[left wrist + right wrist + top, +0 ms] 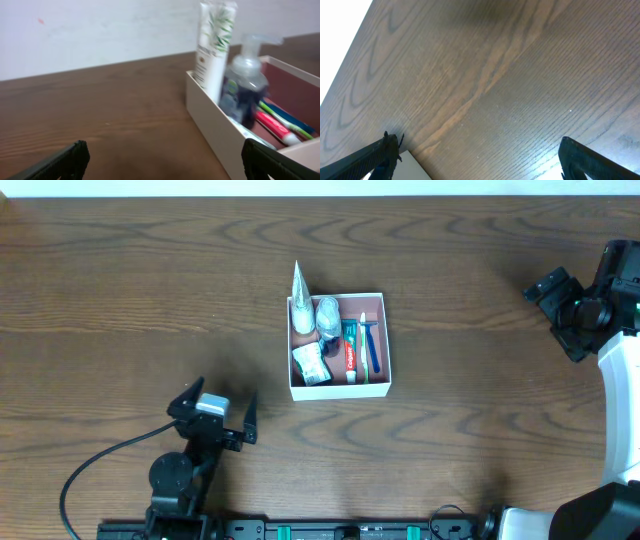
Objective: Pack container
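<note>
The container (339,390), a square white box with a pinkish-brown inside, stands mid-table. It holds a white tube (300,300) upright at its back left corner, a clear pump bottle (328,315), a red toothpaste tube (351,355), a green toothbrush, a blue razor (368,345) and a small packet (311,364). In the left wrist view the container (210,120) is at the right, with the tube (212,45) and the bottle (245,85) in it. My left gripper (218,412) is open and empty, left of the container. My right gripper (556,310) is open and empty, far right.
A black cable (100,465) loops from the left arm near the table's front edge. The right arm's white body (622,395) stands along the right edge. A white corner (412,167) shows at the bottom left of the right wrist view.
</note>
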{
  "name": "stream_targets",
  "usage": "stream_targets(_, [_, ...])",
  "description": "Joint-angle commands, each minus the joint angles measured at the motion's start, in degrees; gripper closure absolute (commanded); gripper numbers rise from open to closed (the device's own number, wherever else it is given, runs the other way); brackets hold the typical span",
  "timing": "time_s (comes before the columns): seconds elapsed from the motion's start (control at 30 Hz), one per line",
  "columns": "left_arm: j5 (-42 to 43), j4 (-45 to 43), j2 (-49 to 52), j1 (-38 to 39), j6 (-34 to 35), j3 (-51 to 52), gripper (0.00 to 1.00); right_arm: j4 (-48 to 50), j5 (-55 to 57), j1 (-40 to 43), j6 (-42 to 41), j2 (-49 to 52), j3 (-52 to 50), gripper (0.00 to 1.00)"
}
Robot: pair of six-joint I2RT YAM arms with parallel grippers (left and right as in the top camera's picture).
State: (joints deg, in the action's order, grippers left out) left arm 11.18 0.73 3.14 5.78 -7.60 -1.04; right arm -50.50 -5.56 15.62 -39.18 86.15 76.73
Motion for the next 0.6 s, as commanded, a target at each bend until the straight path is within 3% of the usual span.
stream_targets(0.0, [0.0,2.4,-2.3,-1.2,-0.7,0.8,0.02,-0.1,0.2,0.3,0.7,-0.7,0.1,0.01])
stream_targets(0.57, [-0.1,2.2,-2.1,-1.5,-0.7,0.8,0.02,-0.1,0.2,0.3,0.7,-0.7,0.1,0.01])
